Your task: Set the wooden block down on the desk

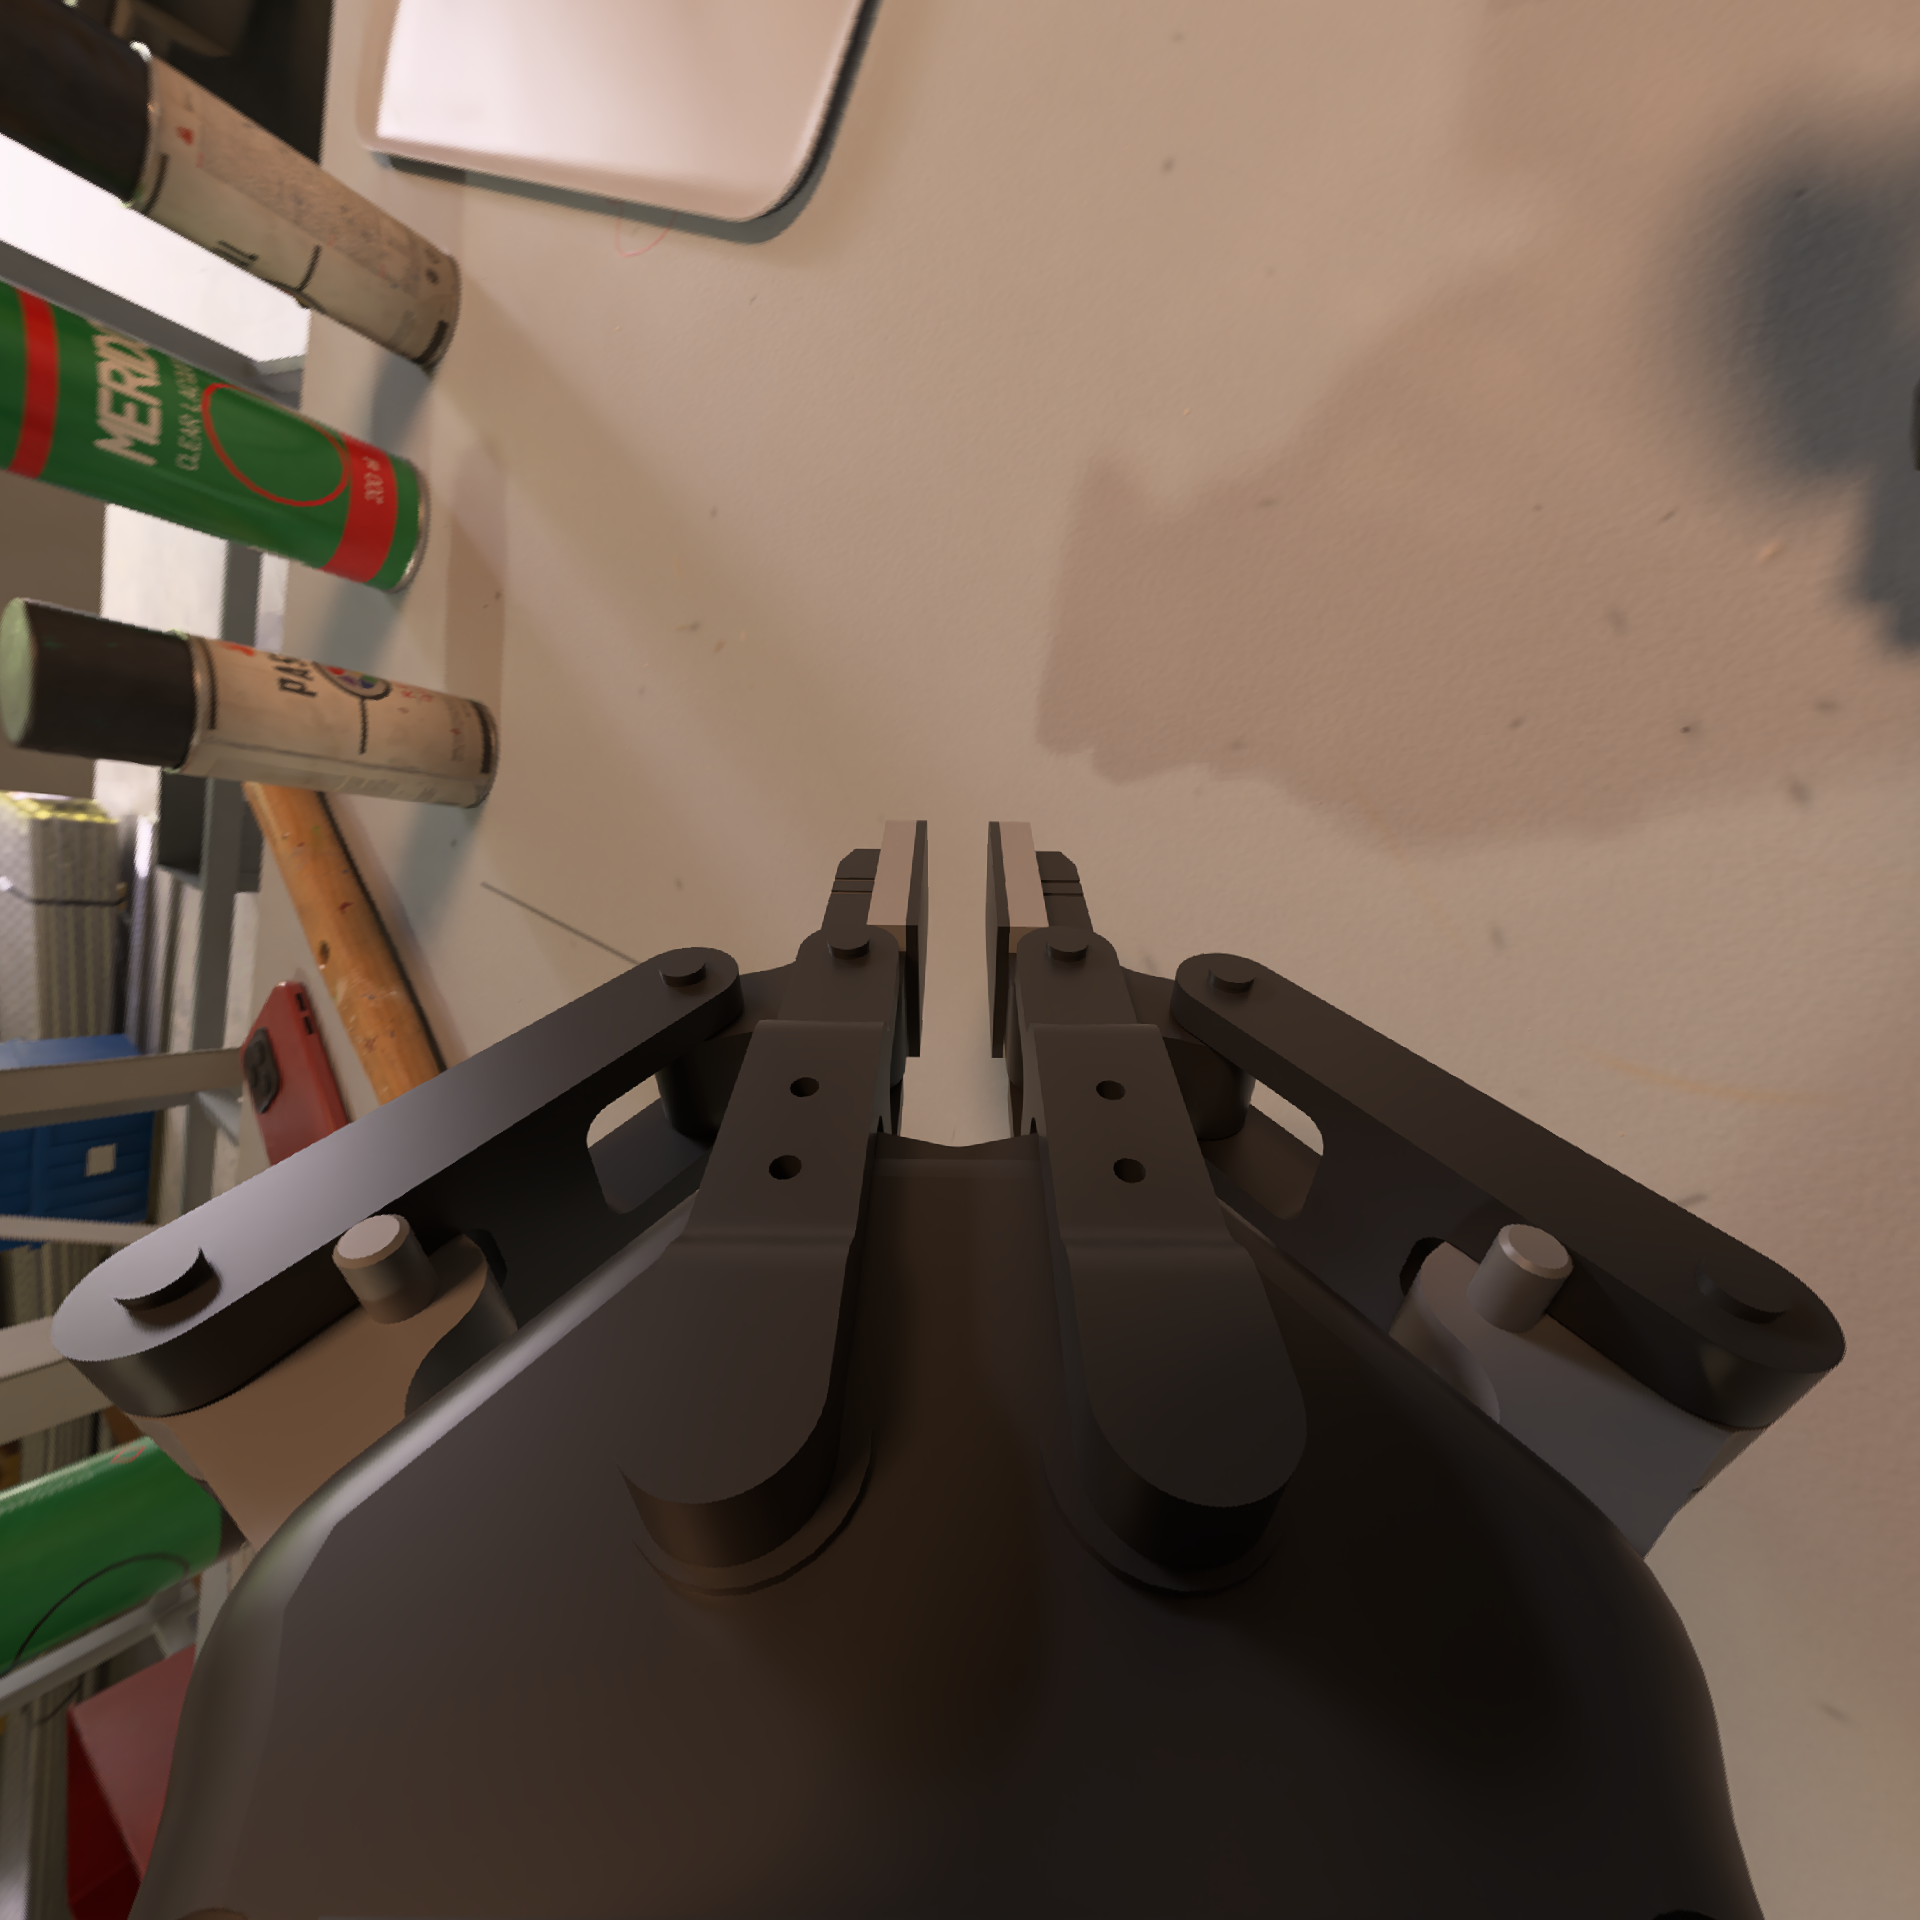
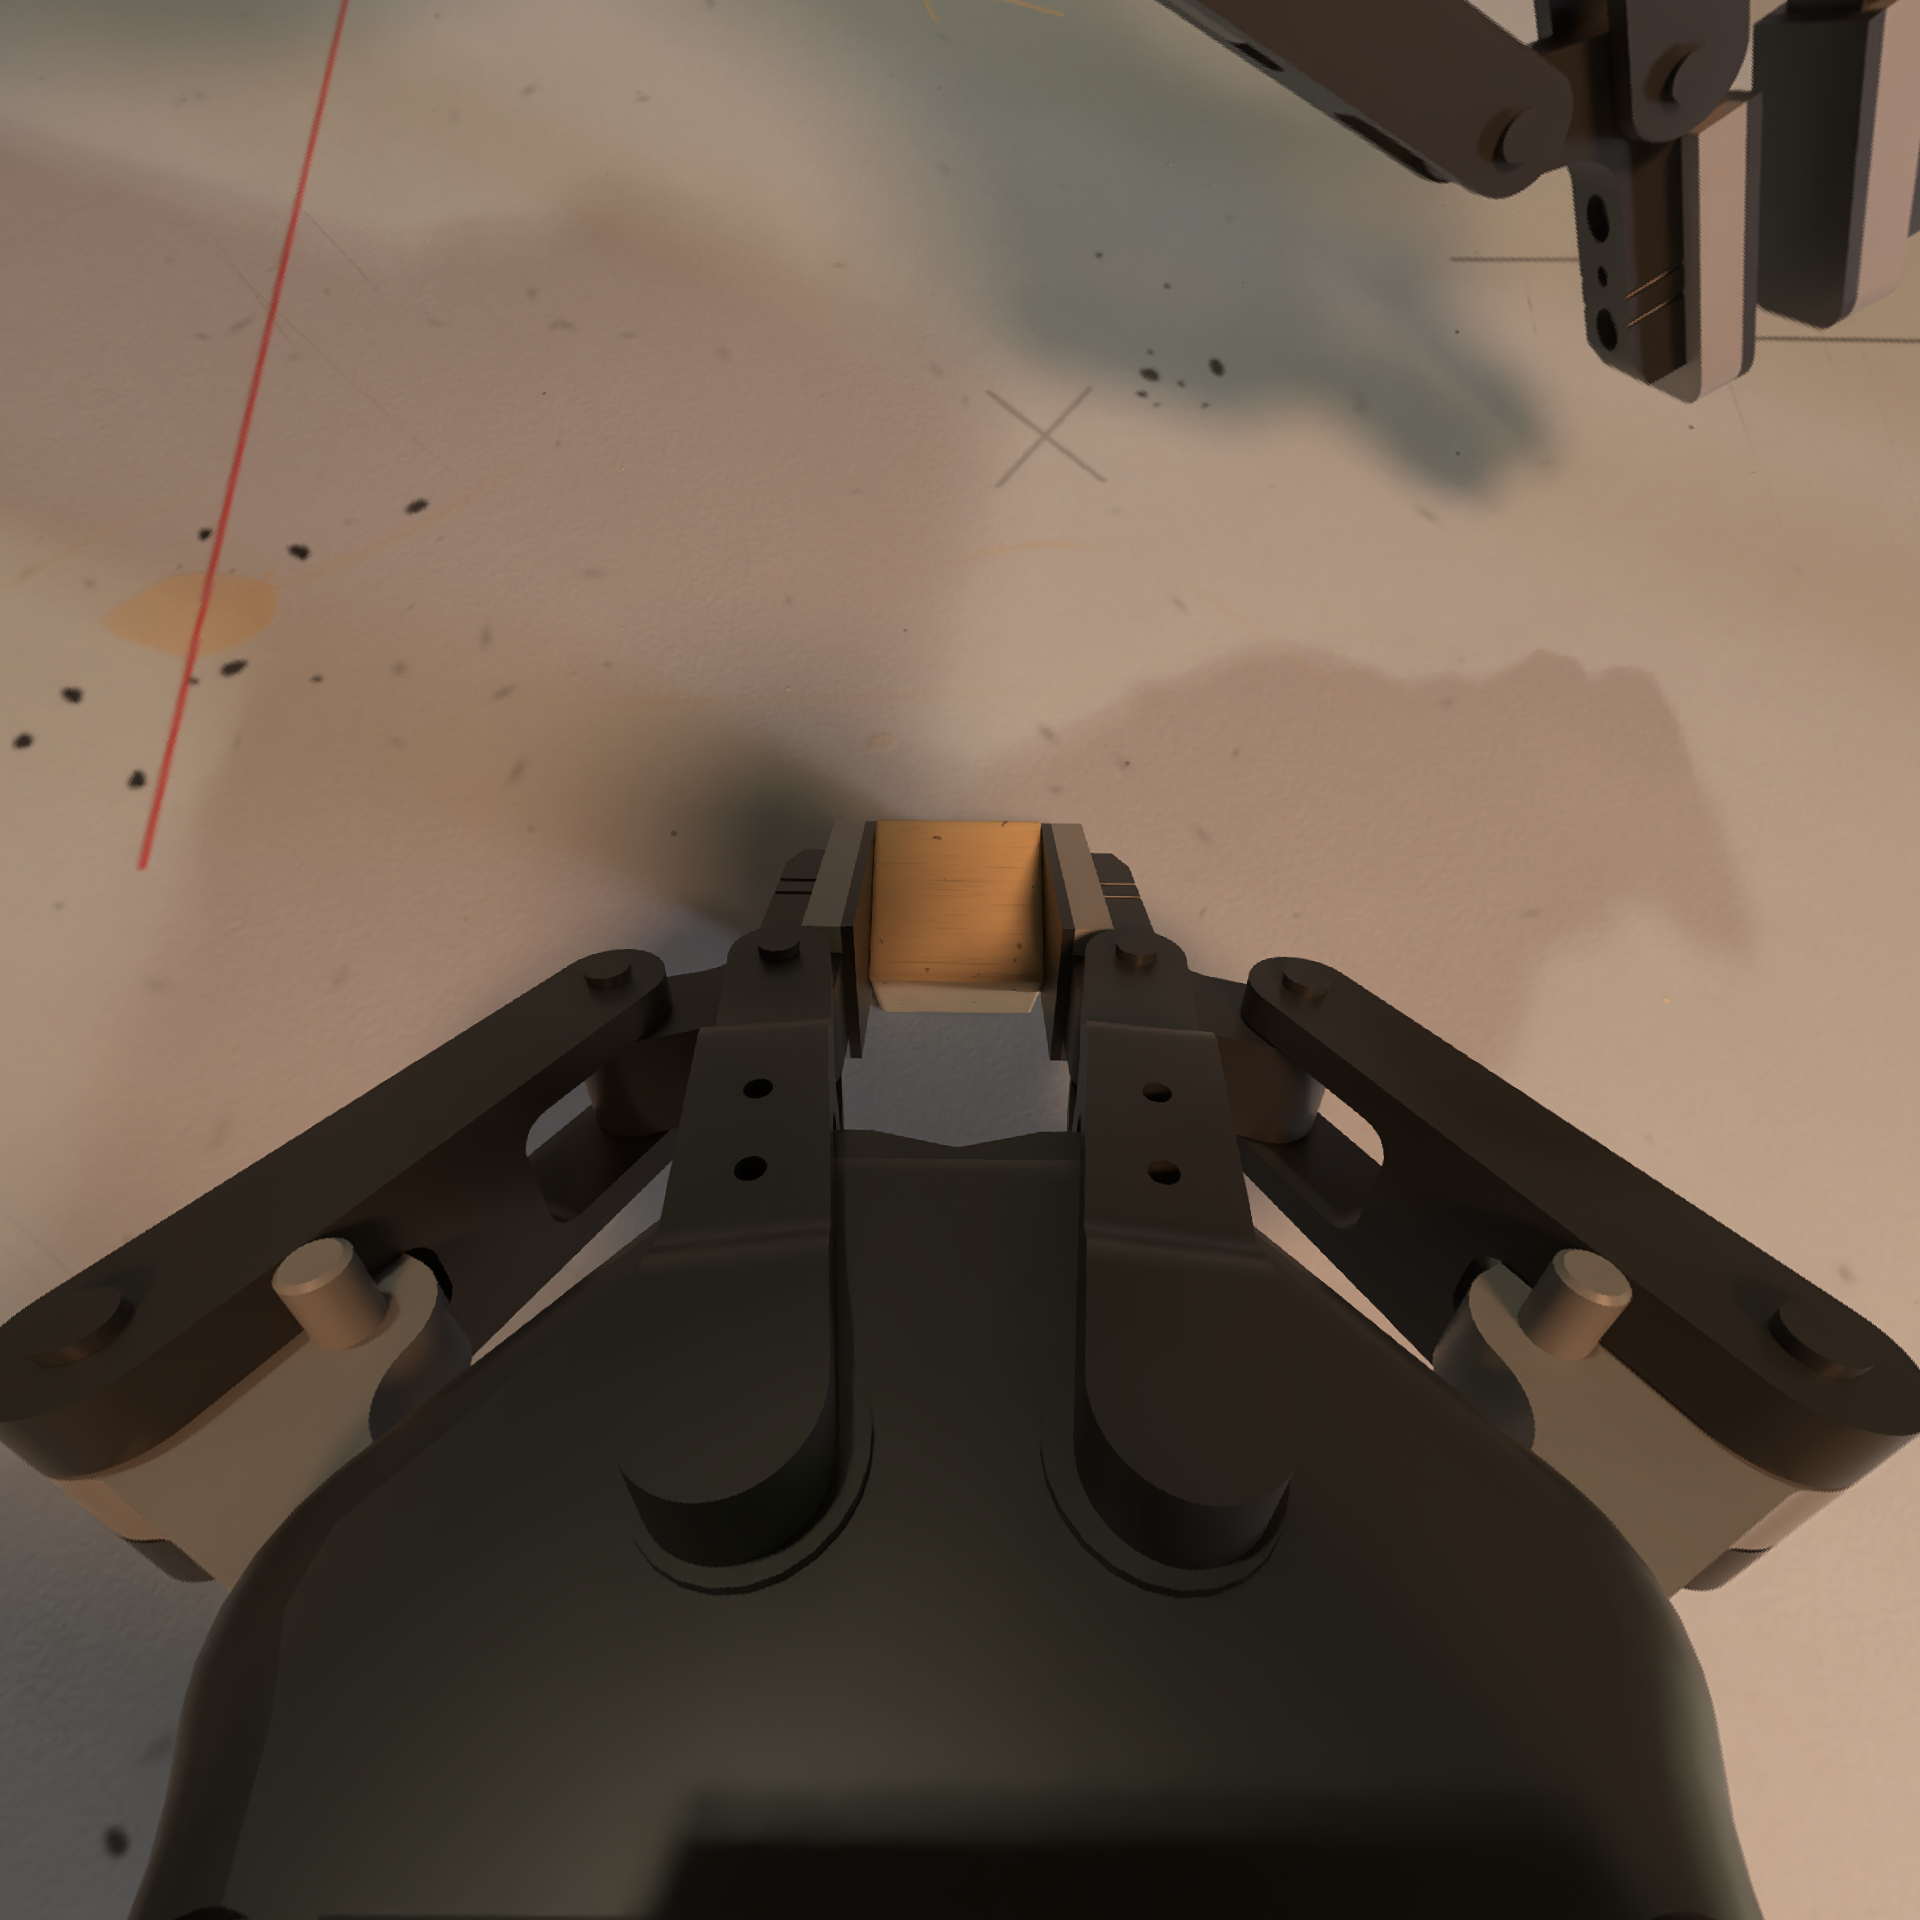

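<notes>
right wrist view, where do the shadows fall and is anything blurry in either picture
Right wrist view: the black two-finger right gripper, shut on the tan wooden block, casts a dark shadow just beyond its fingertips on the stained beige desk; a paler one spreads right. Left wrist view: the black left gripper throws a soft shadow right; the dark smudge at the right edge is blurred.

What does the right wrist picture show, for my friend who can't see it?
The right gripper holds a small wooden block squeezed between its two fingers, above a pale, paint-speckled desk. The left gripper hangs in the top right corner, holding nothing.
</notes>
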`<state>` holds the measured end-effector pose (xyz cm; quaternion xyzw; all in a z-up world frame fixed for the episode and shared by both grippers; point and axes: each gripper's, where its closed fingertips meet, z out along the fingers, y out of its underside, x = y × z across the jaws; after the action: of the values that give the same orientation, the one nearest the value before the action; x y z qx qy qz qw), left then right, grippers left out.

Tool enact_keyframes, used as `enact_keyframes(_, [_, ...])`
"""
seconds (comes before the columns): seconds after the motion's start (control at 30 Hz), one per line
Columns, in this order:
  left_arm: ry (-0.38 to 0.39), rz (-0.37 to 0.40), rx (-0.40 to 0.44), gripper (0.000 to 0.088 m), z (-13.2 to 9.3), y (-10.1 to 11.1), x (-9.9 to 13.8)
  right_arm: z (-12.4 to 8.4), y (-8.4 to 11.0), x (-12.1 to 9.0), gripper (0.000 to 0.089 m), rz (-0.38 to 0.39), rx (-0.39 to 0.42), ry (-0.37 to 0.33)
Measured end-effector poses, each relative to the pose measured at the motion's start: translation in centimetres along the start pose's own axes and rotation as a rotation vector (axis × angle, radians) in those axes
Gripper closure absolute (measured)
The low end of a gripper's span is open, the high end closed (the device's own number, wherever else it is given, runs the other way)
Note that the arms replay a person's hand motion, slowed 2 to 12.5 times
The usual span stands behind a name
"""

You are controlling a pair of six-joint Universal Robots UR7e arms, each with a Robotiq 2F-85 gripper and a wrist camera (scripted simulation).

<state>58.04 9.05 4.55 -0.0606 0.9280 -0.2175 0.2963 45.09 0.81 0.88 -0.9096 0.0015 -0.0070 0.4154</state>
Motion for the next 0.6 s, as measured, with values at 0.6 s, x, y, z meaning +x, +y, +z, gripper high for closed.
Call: enact_keyframes(0.6, [-0.322,-0.297,-0.060,0.0832,-2.0,4.2,-2.1,0.0,0.0,0.0,0.0624,0.000,0.000,0.000])
